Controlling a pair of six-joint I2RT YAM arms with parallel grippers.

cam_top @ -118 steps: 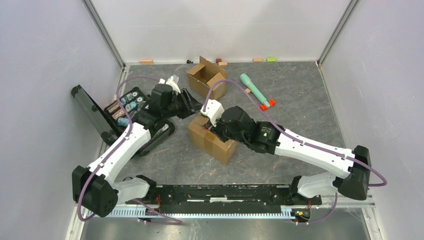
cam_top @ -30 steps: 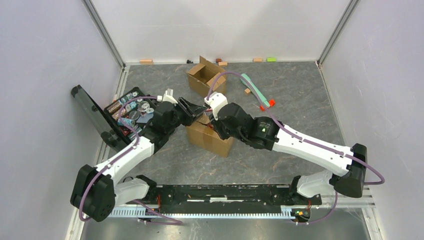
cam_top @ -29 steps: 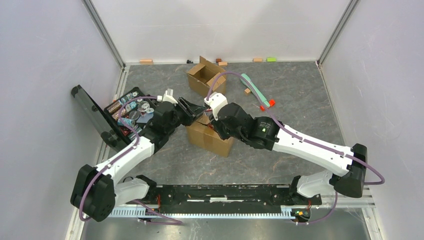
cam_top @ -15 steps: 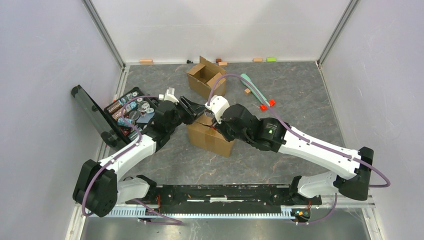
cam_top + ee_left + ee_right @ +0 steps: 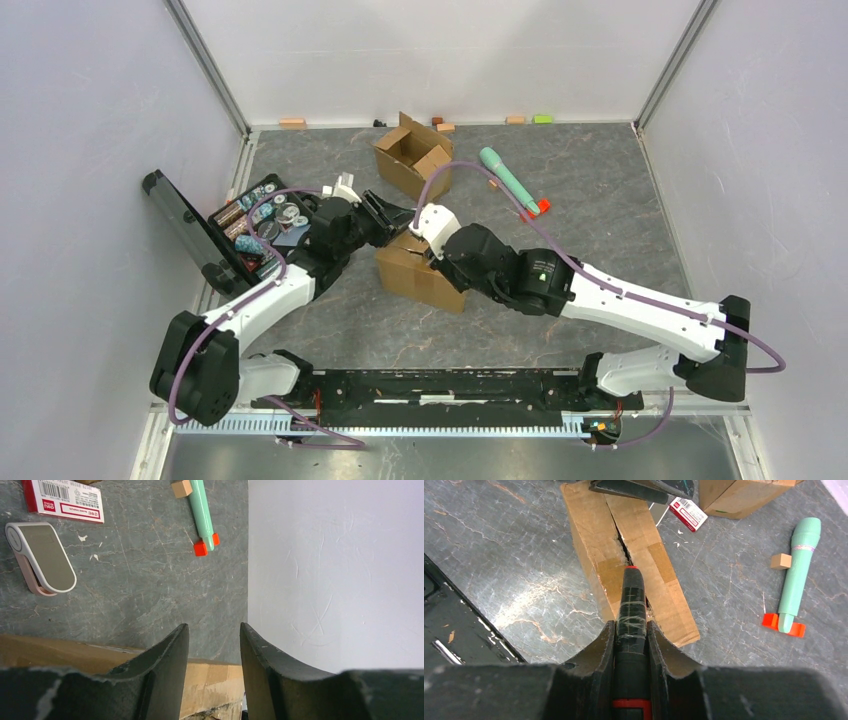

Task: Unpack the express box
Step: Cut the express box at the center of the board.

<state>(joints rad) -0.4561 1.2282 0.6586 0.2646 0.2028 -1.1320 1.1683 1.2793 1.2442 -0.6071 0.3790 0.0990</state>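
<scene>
Right wrist: green toy microphone point(image 5: 796, 577) near box point(image 5: 594, 540)

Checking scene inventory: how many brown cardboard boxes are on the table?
2: an open brown cardboard box near the back wall; a taped brown cardboard box in the centre.

A mint-green toy microphone point(image 5: 505, 177) is lying against two red blocks point(image 5: 537, 208), a wooden cube point(image 5: 781, 561) just beside it. A black case point(image 5: 178, 222) is standing open at left.
</scene>
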